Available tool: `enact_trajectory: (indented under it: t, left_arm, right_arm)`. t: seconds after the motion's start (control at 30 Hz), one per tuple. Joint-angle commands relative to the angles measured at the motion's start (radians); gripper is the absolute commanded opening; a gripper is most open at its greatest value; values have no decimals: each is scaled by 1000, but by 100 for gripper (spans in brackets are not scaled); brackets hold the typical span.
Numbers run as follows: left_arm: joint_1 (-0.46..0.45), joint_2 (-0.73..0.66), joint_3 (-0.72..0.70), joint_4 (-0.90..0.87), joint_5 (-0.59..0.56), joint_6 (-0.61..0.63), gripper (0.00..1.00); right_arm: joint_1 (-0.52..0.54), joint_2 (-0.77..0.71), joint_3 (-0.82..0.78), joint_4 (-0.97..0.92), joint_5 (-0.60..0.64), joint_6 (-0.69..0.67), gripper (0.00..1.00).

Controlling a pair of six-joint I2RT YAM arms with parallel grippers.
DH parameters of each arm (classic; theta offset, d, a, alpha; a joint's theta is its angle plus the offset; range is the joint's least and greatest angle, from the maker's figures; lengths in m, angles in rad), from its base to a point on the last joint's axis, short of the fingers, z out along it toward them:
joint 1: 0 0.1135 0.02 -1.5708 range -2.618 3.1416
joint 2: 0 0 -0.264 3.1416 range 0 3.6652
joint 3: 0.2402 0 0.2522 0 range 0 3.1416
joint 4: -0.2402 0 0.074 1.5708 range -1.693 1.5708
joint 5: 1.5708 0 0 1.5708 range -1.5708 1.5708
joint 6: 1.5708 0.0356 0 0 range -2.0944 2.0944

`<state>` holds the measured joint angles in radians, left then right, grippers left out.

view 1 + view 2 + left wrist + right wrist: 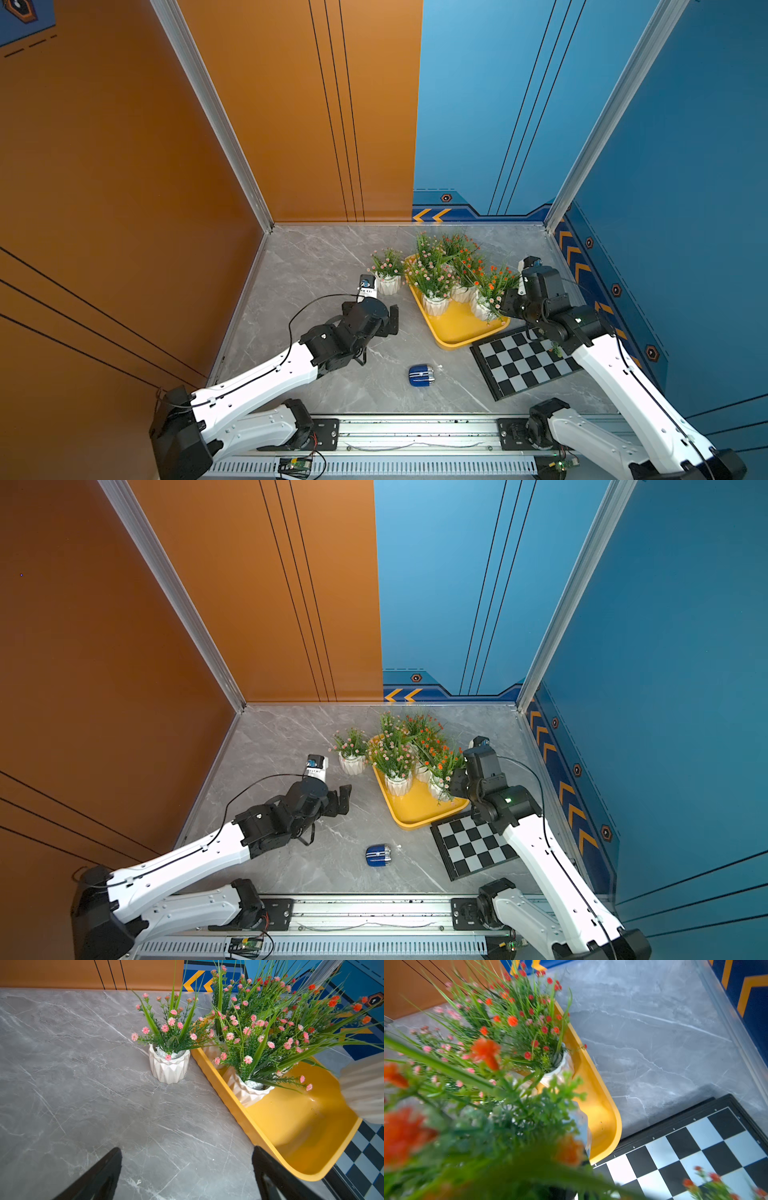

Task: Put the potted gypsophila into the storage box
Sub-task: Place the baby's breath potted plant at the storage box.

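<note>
Gypsophila (168, 1028), pink blooms, white faceted pot (169, 1068)

A black-and-grey checkered board (525, 362) lies flat on the grey marble desk (316, 266) toward its right front; a small blue white-striped object (420, 375) rests well apart, mid-front.

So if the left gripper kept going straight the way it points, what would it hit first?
Probably the lone pot on the table, beside the tray. The open left gripper lines up roughly with it, though depth is unclear.
</note>
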<state>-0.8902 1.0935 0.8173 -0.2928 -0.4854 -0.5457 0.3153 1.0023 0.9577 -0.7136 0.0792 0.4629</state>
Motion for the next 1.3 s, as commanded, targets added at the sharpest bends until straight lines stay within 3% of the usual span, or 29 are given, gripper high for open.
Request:
enact_trajectory:
  t: [0.0, 0.63, 0.93, 1.27]
  left_arm:
    - [-10, 37, 52, 27, 11, 33, 98]
    - [3, 97, 90, 25, -12, 21, 98]
    - [3, 75, 73, 21, -18, 9, 98]
    - [2, 4, 37, 18, -13, 20, 98]
  right_arm:
    - [-24, 40, -21, 112, -81, -15, 0]
    - [-102, 371, -47, 318, -123, -21, 0]
    - [-101, 307, -65, 318, -107, 10, 47]
    - [-68, 111, -93, 314, -133, 125, 60]
